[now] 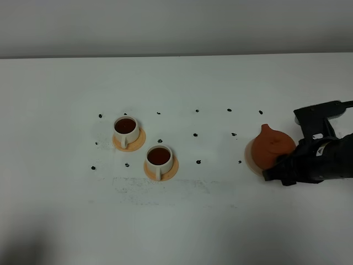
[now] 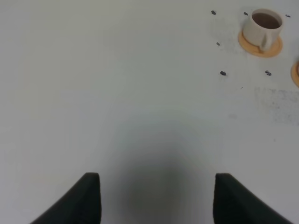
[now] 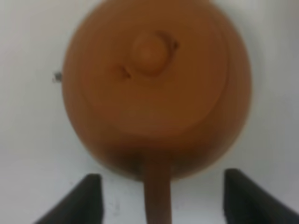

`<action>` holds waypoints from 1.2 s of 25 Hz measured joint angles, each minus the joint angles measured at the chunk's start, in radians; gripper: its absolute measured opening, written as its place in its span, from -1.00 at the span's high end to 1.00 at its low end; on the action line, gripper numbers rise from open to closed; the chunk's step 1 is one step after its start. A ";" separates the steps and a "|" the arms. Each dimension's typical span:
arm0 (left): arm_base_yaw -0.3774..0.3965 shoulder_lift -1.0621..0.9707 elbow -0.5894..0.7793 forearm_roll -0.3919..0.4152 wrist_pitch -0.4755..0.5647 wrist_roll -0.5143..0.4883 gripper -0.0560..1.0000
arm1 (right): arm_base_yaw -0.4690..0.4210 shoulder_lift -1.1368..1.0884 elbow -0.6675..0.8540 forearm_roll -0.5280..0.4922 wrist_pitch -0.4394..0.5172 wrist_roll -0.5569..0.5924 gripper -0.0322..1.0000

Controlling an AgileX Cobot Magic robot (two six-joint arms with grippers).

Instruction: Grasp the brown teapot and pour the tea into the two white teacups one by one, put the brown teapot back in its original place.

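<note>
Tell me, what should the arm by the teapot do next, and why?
Probably back the right gripper straight away from the brown teapot. Both white teacups already hold dark tea, the teapot sits on its beige coaster, and the jaws stand apart on either side of the handle.

Colours on my screens: warm clay and orange against a plain white table.

I see the brown teapot (image 1: 271, 146) as matte reddish-brown all over, no pattern, on a pale beige coaster (image 1: 251, 163). Both white teacups (image 1: 126, 129) (image 1: 159, 159) are creamy white, filled with dark reddish-brown tea (image 1: 126, 125), each on an orange saucer (image 1: 138, 142). The white table (image 1: 176, 221) carries scattered small black dots (image 1: 196, 134). My right gripper (image 3: 159, 196) shows black fingers.
</note>
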 joint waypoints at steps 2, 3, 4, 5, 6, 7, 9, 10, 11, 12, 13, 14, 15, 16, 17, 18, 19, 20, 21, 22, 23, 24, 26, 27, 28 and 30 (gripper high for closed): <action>0.000 0.000 0.000 0.000 0.000 0.000 -0.06 | 0.000 -0.058 0.000 0.002 0.006 0.000 -0.19; 0.000 0.000 0.000 0.000 0.000 -0.002 -0.06 | 0.000 -0.098 0.000 0.003 0.012 0.000 -0.20; 0.000 0.000 0.000 0.000 0.000 -0.002 -0.06 | 0.000 -0.139 0.000 0.003 0.014 0.001 -0.20; 0.000 0.000 0.000 0.000 0.000 -0.002 -0.06 | 0.000 -0.172 0.000 0.003 0.015 0.001 -0.20; 0.000 0.000 0.000 0.000 0.000 -0.002 -0.06 | 0.000 -0.207 0.000 0.003 0.015 0.001 -0.19; 0.000 0.000 0.000 0.000 0.000 -0.002 -0.06 | 0.000 -0.236 0.000 0.003 0.015 0.001 -0.18; 0.000 0.000 0.000 0.000 0.000 -0.002 -0.06 | 0.000 -0.270 0.000 0.003 0.015 0.001 -0.15; 0.000 0.000 0.000 0.000 0.000 -0.002 -0.06 | 0.000 -0.278 0.000 0.003 0.015 0.000 -0.13; 0.000 0.000 0.000 0.000 0.000 -0.002 -0.06 | 0.000 -0.282 0.000 0.003 0.013 0.000 -0.11; 0.000 0.000 0.000 0.000 0.000 -0.002 -0.06 | 0.000 -0.283 0.000 0.003 0.011 0.000 -0.08; 0.000 0.000 0.000 0.000 0.000 -0.001 -0.06 | 0.000 -0.283 0.000 0.003 0.010 0.000 -0.06; 0.000 0.000 0.000 0.000 0.000 -0.001 -0.06 | 0.000 -0.283 0.000 0.003 0.010 0.000 -0.03; 0.000 0.000 0.000 0.000 0.000 -0.001 -0.06 | 0.000 -0.283 0.000 0.003 0.009 0.000 -0.01; 0.000 0.000 0.000 0.000 0.000 -0.001 -0.06 | 0.000 -0.283 0.000 0.004 0.009 0.000 0.02; 0.000 0.000 0.000 0.000 0.000 -0.001 -0.06 | 0.000 -0.285 0.000 0.004 0.009 0.000 0.05; 0.000 0.000 0.000 0.000 0.000 -0.001 -0.06 | 0.000 -0.291 0.000 0.004 0.009 0.000 0.08; 0.000 0.000 0.000 0.000 0.000 -0.001 -0.06 | 0.000 -0.304 0.000 0.004 0.015 0.000 0.10; 0.000 0.000 0.000 0.000 0.000 -0.001 -0.06 | 0.000 -0.331 0.001 0.004 0.031 0.000 0.13; 0.000 0.000 0.000 0.000 0.000 -0.001 -0.06 | 0.000 -0.372 0.001 0.005 0.057 0.000 0.16; 0.000 0.000 0.000 0.000 0.000 -0.001 -0.06 | 0.000 -0.415 0.001 0.008 0.084 0.000 0.19; 0.000 0.000 0.000 0.000 0.000 -0.001 -0.06 | 0.000 -0.476 0.001 0.008 0.128 0.000 0.22; 0.000 0.000 0.000 0.000 0.000 -0.001 -0.06 | 0.000 -0.545 0.001 0.003 0.188 0.000 0.25; 0.000 0.000 0.000 0.000 0.000 -0.001 -0.06 | -0.001 -0.685 0.001 -0.031 0.331 0.000 0.31; 0.000 0.000 0.000 0.000 0.000 -0.001 -0.06 | -0.001 -0.766 0.001 -0.054 0.413 0.000 0.34; 0.000 0.000 0.000 0.000 0.000 -0.001 -0.06 | -0.001 -0.846 0.001 -0.084 0.492 0.001 0.37; 0.000 0.000 0.000 0.000 0.000 -0.001 -0.06 | -0.007 -0.988 0.001 -0.123 0.624 0.025 0.42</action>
